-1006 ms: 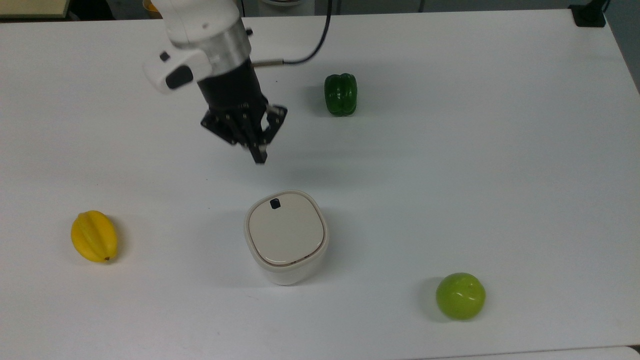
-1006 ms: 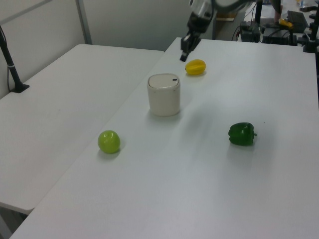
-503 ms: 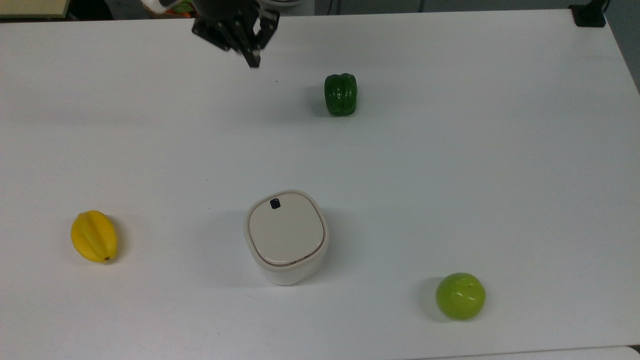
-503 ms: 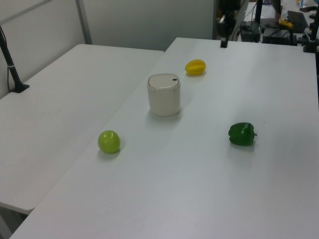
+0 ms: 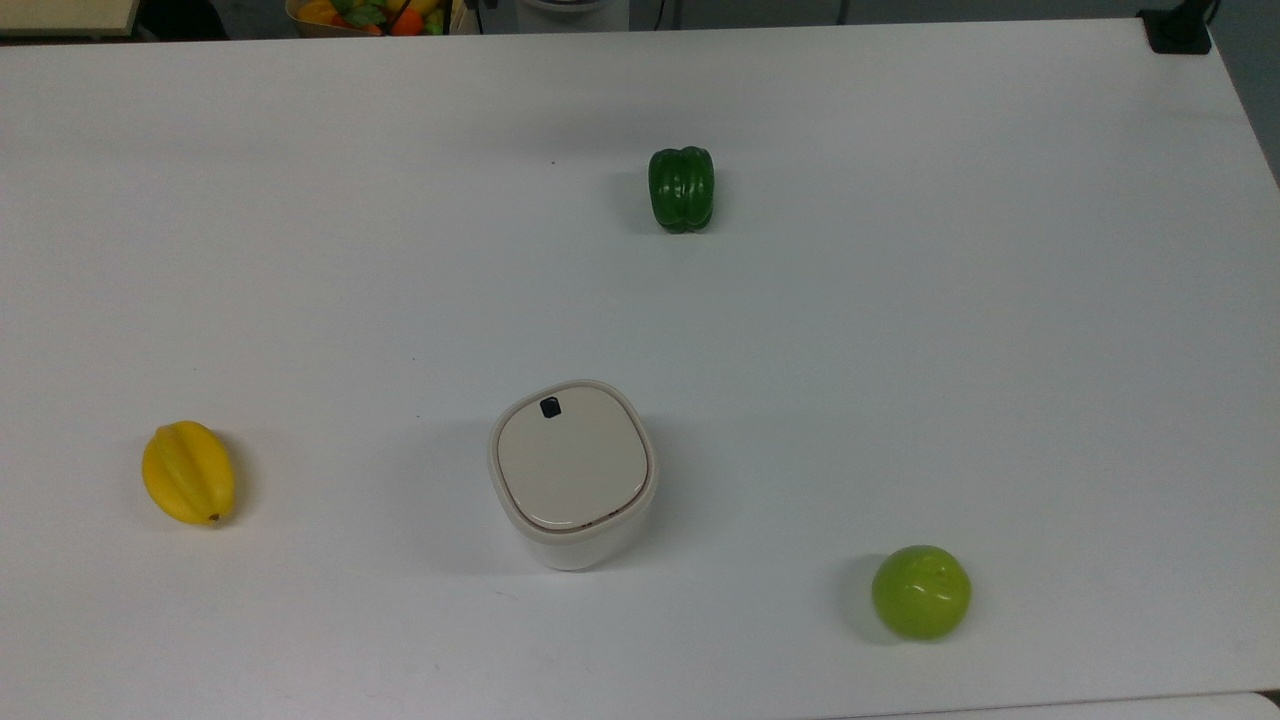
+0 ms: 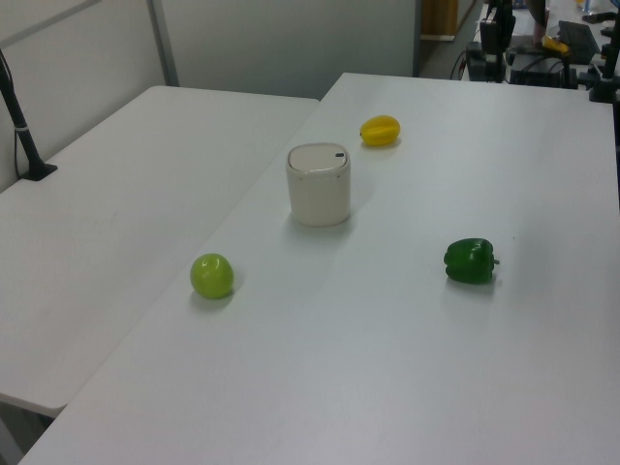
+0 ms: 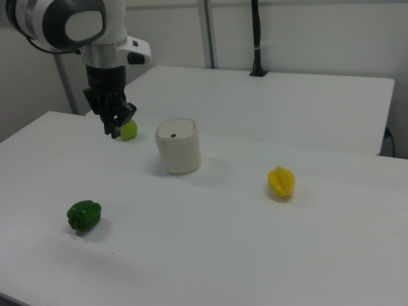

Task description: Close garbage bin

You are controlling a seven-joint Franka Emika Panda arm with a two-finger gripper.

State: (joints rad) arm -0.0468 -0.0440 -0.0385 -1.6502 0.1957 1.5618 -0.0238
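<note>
The garbage bin (image 5: 572, 470) is a cream-white rounded-square tub standing on the white table (image 5: 900, 350). Its beige lid (image 5: 572, 462) lies flat in the rim, with the small black latch (image 5: 549, 407) toward the top view's top. It also stands mid-table in the left view (image 6: 318, 184) and in the right view (image 7: 178, 146). My gripper (image 7: 113, 129) hangs well above the table at the right view's left, apart from the bin, with its black fingers together and nothing between them.
A green bell pepper (image 5: 681, 188), a yellow starfruit (image 5: 188, 472) and a green apple (image 5: 920, 591) lie spread around the bin. A basket of fruit (image 5: 370, 12) sits past the table's far edge. A black clamp (image 5: 1180, 30) is at the top view's top-right corner.
The gripper has lifted and pulled back from above the bin, leaving the top view past its top edge. The bin and the fruit have not moved.
</note>
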